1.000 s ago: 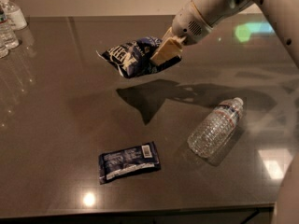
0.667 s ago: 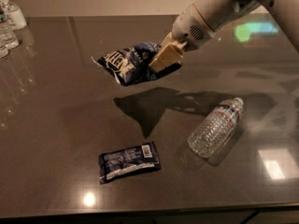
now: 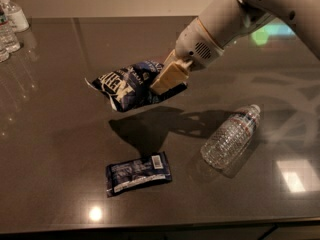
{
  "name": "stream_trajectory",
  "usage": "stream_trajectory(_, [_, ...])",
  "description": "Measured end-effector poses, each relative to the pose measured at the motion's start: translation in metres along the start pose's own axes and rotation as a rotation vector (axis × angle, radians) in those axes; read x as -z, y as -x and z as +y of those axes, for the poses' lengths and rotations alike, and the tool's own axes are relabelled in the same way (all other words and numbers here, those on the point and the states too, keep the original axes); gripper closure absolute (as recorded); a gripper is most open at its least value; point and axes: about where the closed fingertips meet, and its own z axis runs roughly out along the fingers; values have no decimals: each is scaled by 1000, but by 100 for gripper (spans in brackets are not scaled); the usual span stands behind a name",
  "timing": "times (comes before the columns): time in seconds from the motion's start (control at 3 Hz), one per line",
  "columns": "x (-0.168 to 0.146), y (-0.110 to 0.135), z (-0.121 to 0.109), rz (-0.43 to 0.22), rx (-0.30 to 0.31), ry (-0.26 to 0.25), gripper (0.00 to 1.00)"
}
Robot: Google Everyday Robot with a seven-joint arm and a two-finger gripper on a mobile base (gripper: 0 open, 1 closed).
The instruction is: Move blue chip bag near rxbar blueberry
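Observation:
The blue chip bag [image 3: 125, 85] is a puffy navy bag with white lettering, held in the air above the dark table [image 3: 60, 149]. My gripper [image 3: 167, 80] is shut on the bag's right end, its tan fingers [image 3: 165, 76] clamped over it. The bag's shadow falls on the table below it. The rxbar blueberry [image 3: 137, 173] is a small flat dark blue wrapper with a white barcode patch. It lies on the table near the front edge, below the bag and a little toward me.
A clear plastic water bottle [image 3: 230, 136] lies on its side to the right of the bar. Small bottles [image 3: 11, 21] stand at the far left corner. The table's front edge runs just below the bar.
My gripper has carried the chip bag lower and toward the front, closer to the bar. The bar and the water bottle have not moved.

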Motion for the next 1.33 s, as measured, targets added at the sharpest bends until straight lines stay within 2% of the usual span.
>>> stream_trajectory(0.67, [-20,-6,33,27,-13,13,100])
stream_trajectory(1.0, [-27,-9,45,36,-5,0,82])
stream_trajectory(1.33, [-35,-12,55,40,2,-2,59])
